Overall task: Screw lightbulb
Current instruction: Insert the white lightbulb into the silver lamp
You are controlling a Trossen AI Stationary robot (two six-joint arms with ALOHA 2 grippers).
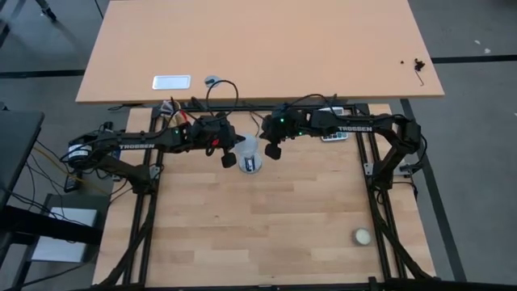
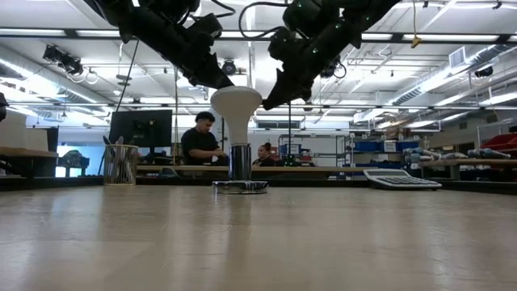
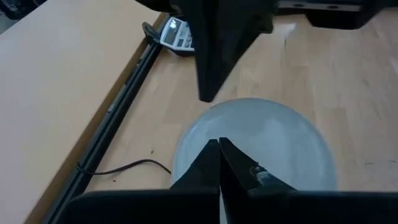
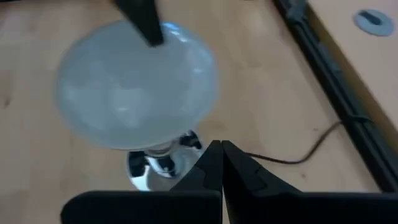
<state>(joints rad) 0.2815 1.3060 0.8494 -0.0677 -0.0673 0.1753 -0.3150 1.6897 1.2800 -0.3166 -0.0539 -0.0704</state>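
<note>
The white lightbulb (image 2: 236, 103) stands upright, dome up, its grey metal base (image 2: 240, 162) in the round socket disc (image 2: 240, 187) on the wooden table; it also shows in the high view (image 1: 249, 155). My left gripper (image 2: 229, 86) is shut, its tip at the dome's upper left edge. My right gripper (image 2: 263, 107) is shut, its tip at the dome's right side. In the left wrist view my shut fingers (image 3: 219, 144) lie over the dome (image 3: 267, 137). In the right wrist view my shut fingers (image 4: 221, 147) stand beside the dome (image 4: 137, 87). My left gripper's shut fingertips reach the dome's upper left edge (image 2: 224, 92), slanting down from the table's left; I cannot tell whether they touch it. My right gripper's shut fingertips reach the dome's right side (image 2: 258, 103), slanting down from the table's right; I cannot tell whether they touch it.
A thin black cord (image 4: 311, 146) runs from the socket toward the far rail. A calculator (image 2: 401, 179) lies at the far right. A small cream-white ball (image 1: 362, 236) lies near the front right. A tan table (image 1: 258, 48) stands beyond. People sit in the room behind.
</note>
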